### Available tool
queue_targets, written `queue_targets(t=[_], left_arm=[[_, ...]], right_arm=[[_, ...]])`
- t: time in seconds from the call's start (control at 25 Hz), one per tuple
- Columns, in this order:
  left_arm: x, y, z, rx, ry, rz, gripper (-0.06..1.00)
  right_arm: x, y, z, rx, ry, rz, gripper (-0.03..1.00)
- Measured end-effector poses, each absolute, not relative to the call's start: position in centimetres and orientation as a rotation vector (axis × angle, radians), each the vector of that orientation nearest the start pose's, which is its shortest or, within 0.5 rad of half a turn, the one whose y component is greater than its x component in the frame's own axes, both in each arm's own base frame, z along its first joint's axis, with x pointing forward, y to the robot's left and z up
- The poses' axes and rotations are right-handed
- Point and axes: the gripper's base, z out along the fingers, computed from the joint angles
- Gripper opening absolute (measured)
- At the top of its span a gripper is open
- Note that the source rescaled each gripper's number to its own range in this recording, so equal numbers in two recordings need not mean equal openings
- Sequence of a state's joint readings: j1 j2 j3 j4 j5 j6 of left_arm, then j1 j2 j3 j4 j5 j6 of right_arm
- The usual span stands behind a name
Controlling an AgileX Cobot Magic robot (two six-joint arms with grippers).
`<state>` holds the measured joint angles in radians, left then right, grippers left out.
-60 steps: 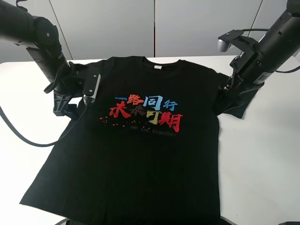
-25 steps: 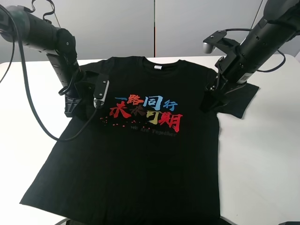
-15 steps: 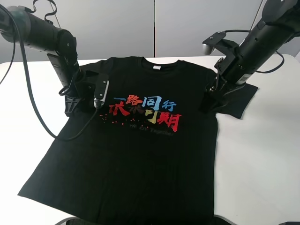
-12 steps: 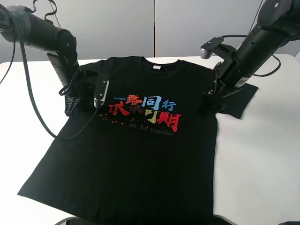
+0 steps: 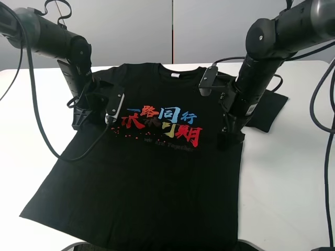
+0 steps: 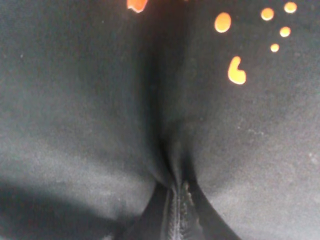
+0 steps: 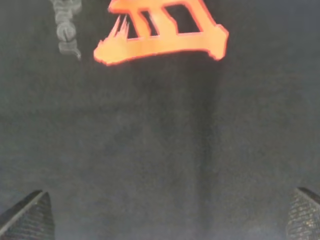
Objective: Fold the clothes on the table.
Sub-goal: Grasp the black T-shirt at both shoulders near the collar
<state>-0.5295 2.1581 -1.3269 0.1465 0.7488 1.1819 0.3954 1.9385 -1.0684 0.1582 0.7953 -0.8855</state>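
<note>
The black T-shirt (image 5: 157, 172) lies face up on the white table (image 5: 293, 172), its coloured print (image 5: 162, 123) across the chest and its white neck label (image 5: 176, 75) at the far collar. My left gripper (image 5: 84, 116) is at the shirt's left sleeve. In the left wrist view it (image 6: 176, 212) is shut on a pinched ridge of black cloth (image 6: 100, 100). My right gripper (image 5: 228, 138) hovers over the right side of the chest. In the right wrist view it (image 7: 165, 217) is open, with flat cloth between its fingertips and a red character (image 7: 160, 35) beyond them. The right sleeve (image 5: 268, 109) lies flat.
The table's rounded front edge shows at the bottom, where the shirt's hem (image 5: 131, 243) reaches it. Bare white tabletop lies left (image 5: 26, 151) and right of the shirt. Black cables (image 5: 47, 141) hang from both arms; grey wall panels (image 5: 172, 31) stand behind.
My right arm has left the right sleeve and swung inward and forward over the chest's right side. My left arm stays at the left sleeve. The shirt has shifted slightly left.
</note>
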Motion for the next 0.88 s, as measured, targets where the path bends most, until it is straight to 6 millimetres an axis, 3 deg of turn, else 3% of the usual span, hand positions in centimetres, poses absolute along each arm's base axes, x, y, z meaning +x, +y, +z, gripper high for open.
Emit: queue_targets(t=[0.52,0.76,0.88], left_arm=[[34.6,-19.2,9.3,-2.507,-1.96,-0.198,0.01],[34.7,-19.3,9.3,-2.518,-1.967,-0.205,0.01],[34.8,-19.3,9.3,-2.523,-1.97,-0.208,0.01]], right_arm=[[30.3,13.6,9.5,-1.703,2.674,0.166,0.97],[30.5,13.6,9.0,-1.703,2.677,0.158,0.66],[30.7,13.6,8.8,-1.72,2.671,0.143,0.6]])
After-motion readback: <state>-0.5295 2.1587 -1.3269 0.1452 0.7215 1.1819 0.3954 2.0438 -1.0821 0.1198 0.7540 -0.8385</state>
